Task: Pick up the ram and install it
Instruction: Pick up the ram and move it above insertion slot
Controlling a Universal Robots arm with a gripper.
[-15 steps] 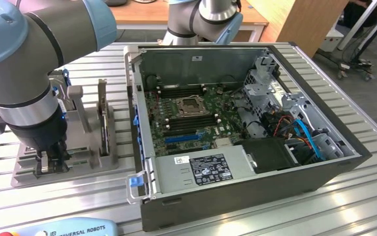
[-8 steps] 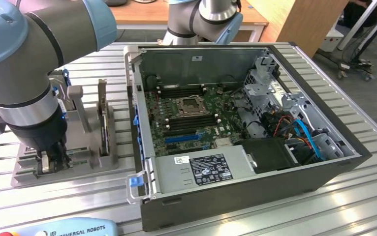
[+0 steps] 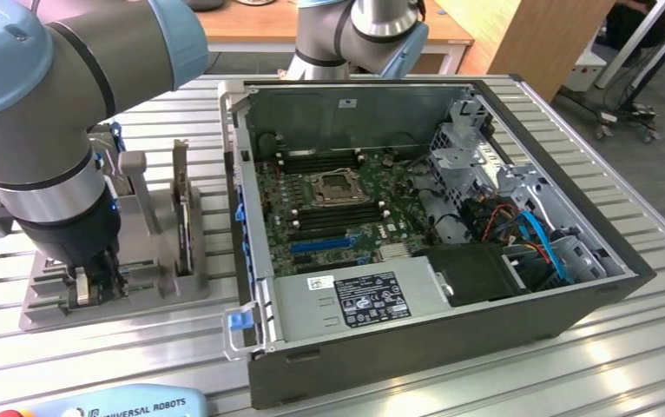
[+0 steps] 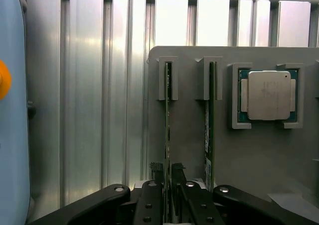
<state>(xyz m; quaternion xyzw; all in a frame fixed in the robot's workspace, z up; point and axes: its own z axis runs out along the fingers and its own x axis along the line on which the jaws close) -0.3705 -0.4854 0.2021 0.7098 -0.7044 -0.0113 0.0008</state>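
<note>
Exterior high, wrist close.
Your exterior looks down on case [image 3: 425,339] and fixture [image 3: 135,300]; your wrist faces that same fixture, near.

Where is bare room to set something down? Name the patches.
Free: ribbed table between grey holder and pendant; table strip at the exterior view's right of the case. Crowded: the holder, with gripper closed on the ram, second stick, processor.

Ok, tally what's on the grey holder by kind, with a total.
Sticks: 2, the ram and a spare
CPU: 1
Total: 3 on the holder
</note>
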